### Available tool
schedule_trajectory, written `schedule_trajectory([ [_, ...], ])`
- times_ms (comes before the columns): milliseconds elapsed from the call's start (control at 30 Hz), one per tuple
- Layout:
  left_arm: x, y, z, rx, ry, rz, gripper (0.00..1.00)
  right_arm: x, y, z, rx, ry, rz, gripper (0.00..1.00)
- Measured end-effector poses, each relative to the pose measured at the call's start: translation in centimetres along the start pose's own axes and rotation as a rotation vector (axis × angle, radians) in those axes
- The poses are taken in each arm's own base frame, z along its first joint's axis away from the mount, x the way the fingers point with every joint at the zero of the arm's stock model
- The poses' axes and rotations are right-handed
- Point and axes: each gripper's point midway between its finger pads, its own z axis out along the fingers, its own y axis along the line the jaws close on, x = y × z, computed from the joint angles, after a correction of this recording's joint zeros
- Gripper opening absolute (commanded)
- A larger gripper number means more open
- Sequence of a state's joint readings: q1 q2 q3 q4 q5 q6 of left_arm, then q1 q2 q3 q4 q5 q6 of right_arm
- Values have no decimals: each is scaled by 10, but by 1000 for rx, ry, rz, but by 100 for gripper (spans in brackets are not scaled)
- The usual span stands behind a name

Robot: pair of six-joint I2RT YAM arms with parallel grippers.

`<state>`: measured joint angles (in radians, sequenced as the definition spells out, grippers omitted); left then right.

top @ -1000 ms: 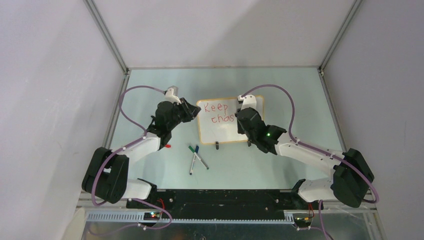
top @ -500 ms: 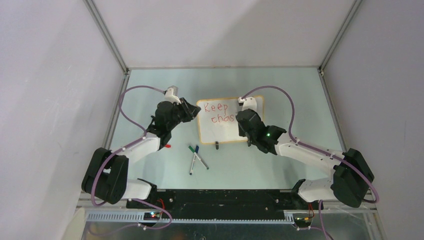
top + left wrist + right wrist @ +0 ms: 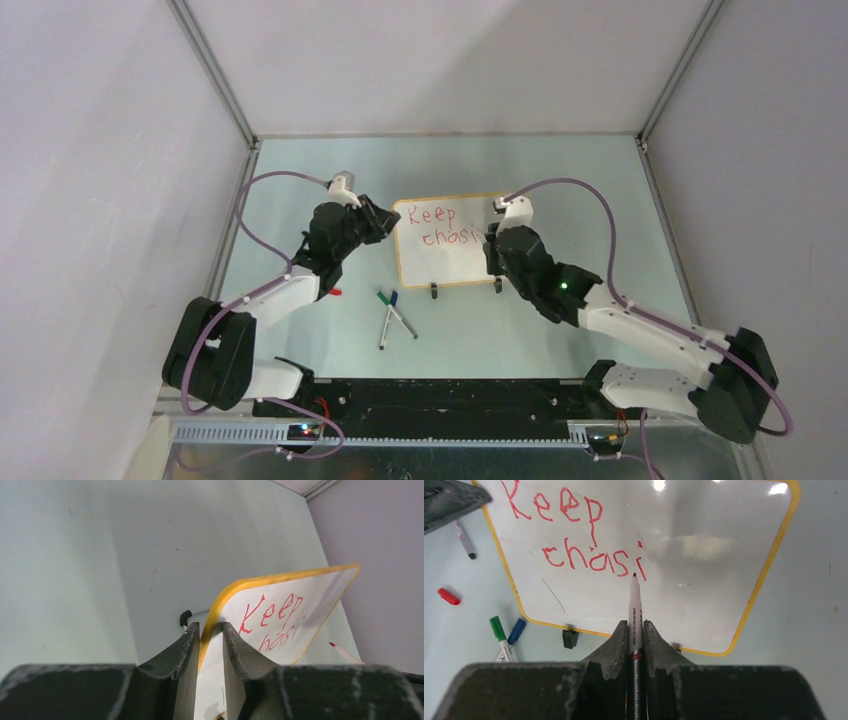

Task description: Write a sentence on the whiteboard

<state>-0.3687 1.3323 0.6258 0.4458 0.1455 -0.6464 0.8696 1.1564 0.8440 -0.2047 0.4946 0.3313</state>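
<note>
The whiteboard (image 3: 455, 262) with its orange frame stands tilted at mid-table, and shows in the right wrist view (image 3: 704, 560) and the left wrist view (image 3: 320, 587). Red letters (image 3: 574, 535) read "Keep" and "chasi" in two lines. My left gripper (image 3: 210, 628) is shut on the board's left edge. My right gripper (image 3: 635, 626) is shut on a red marker (image 3: 634, 610), whose tip hangs just below the last "i", a little off the board. In the top view the right gripper (image 3: 497, 243) is at the board's right side.
A green and a blue marker (image 3: 392, 312) lie crossed in front of the board, also in the right wrist view (image 3: 506, 637). A red cap (image 3: 448, 596) lies to the left. Two black clip feet (image 3: 434, 291) hold the board's lower edge.
My right gripper moved right and slightly back from the board, uncovering the end of "chasi". My left gripper has not moved.
</note>
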Motion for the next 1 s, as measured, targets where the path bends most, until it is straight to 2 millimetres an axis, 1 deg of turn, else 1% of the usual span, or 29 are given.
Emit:
schedule_trajectory([
  [167,-3,1,0,-6,-11,0,27,-14,-8,-24,-36,-81,24,0],
  [233,-3,1,0,-7,-12,-1,28,-14,-13,-31,-36,-102,24,0],
  [333,-4,1,0,-7,-13,-1,28,-9,-22,-35,-28,-122,22,0],
  [433,-4,1,0,-6,-16,-1,28,-5,-22,-30,-34,-124,21,0],
  [567,-7,0,0,-1,-25,-2,30,-3,-11,-16,-58,-117,19,0],
  [733,-8,-2,0,5,-33,-6,32,13,-2,2,-70,-68,-5,0],
  [867,-9,-2,0,11,-40,-5,32,23,-1,10,-61,-40,-21,0],
  [1000,-10,-3,0,14,-44,-6,32,26,-1,16,-52,-27,-26,0],
])
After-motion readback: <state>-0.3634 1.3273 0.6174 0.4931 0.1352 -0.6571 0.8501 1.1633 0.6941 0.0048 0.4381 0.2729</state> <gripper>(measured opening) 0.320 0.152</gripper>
